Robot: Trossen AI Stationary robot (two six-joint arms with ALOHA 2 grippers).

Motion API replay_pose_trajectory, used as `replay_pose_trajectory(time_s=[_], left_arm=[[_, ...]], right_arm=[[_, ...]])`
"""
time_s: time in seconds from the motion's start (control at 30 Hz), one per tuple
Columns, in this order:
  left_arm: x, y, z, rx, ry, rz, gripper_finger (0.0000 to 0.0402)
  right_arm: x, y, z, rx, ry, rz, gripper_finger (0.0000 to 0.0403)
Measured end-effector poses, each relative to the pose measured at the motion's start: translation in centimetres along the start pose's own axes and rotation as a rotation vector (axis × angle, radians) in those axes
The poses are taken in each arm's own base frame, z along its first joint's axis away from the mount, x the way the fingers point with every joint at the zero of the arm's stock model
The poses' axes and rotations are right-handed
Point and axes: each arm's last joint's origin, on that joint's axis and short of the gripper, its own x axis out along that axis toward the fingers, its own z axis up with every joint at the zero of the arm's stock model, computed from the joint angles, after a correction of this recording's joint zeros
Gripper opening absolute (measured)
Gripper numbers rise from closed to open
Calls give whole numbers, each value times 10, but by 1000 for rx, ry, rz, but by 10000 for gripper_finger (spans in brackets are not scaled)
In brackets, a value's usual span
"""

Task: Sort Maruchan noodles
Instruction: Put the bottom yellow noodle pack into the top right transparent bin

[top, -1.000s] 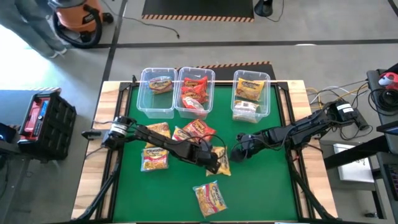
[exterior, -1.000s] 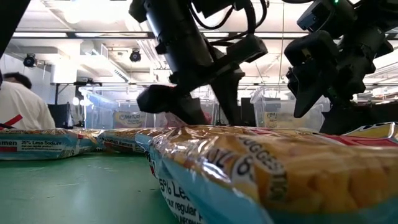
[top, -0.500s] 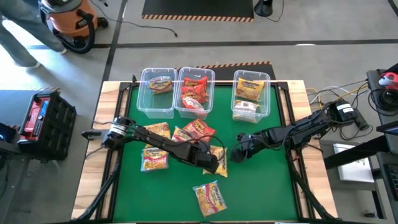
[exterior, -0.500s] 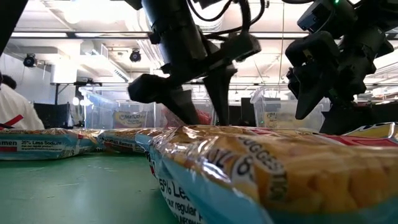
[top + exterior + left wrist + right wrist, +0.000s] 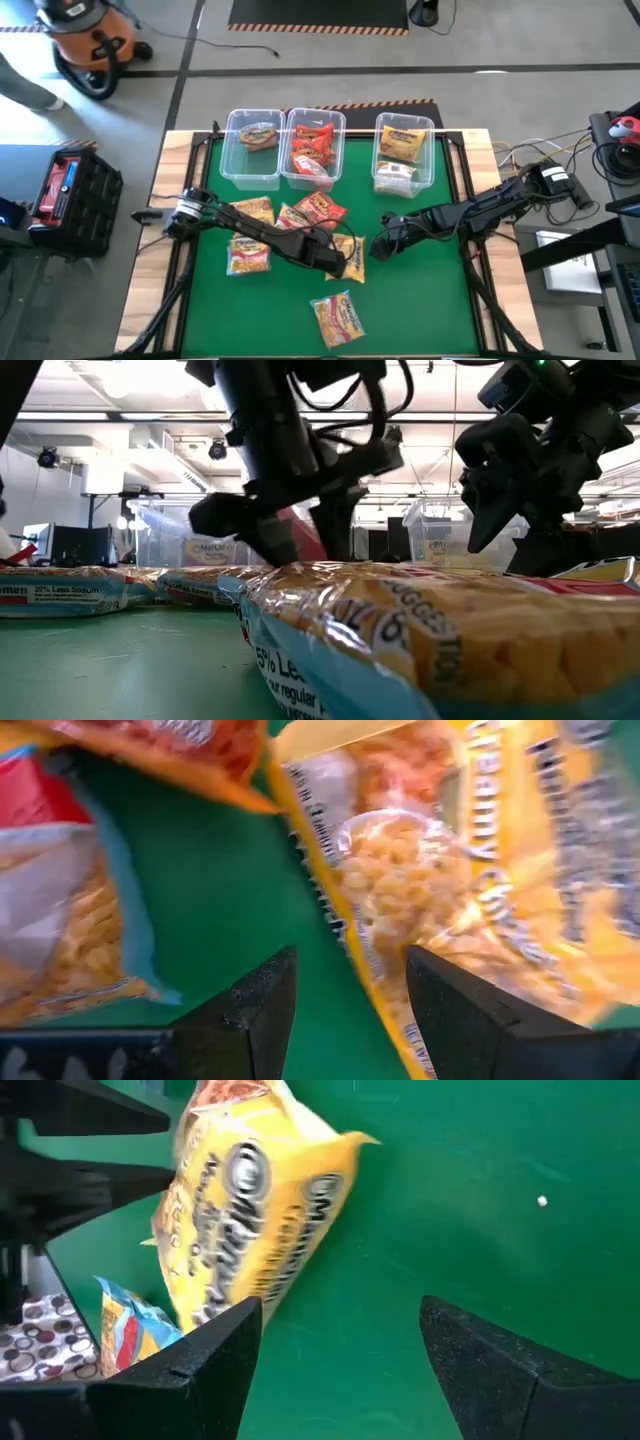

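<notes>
The left gripper (image 5: 340, 1010) hangs low over the middle of the green tabletop (image 5: 420, 300), its jaws parted around the edge of a yellow packet (image 5: 450, 890) but not yet closed on it. The right gripper (image 5: 340, 1360) waits just beside that packet, toward the right edge, jaws wide and empty.

To grip well, I judge the left fingers should slide further over the packet's sealed edge before closing, so the slick film cannot slip free.

The packet is flat, crinkly yellow plastic with printed lettering and pale noodles showing through. More packets (image 5: 280, 215) lie toward the left edge, 1 (image 5: 340, 318) near the front edge, and others sit in 3 clear bins (image 5: 232, 170) along the far edge.
</notes>
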Motion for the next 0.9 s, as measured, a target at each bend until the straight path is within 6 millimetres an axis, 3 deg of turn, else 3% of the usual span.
replay_pose_trajectory(time_s=[0.33, 0.6, 0.9], left_arm=[[10, 8, -5, -40, 11, 5, 170], [14, 10, -6, -40, 6, 10, 170], [18, 9, -9, -59, 22, 7, 170]], right_arm=[[3, 14, 4, 13, -41, 146, 270], [35, 5, 0, 59, 36, 127, 302], [52, 8, 2, 60, 16, 176, 295]])
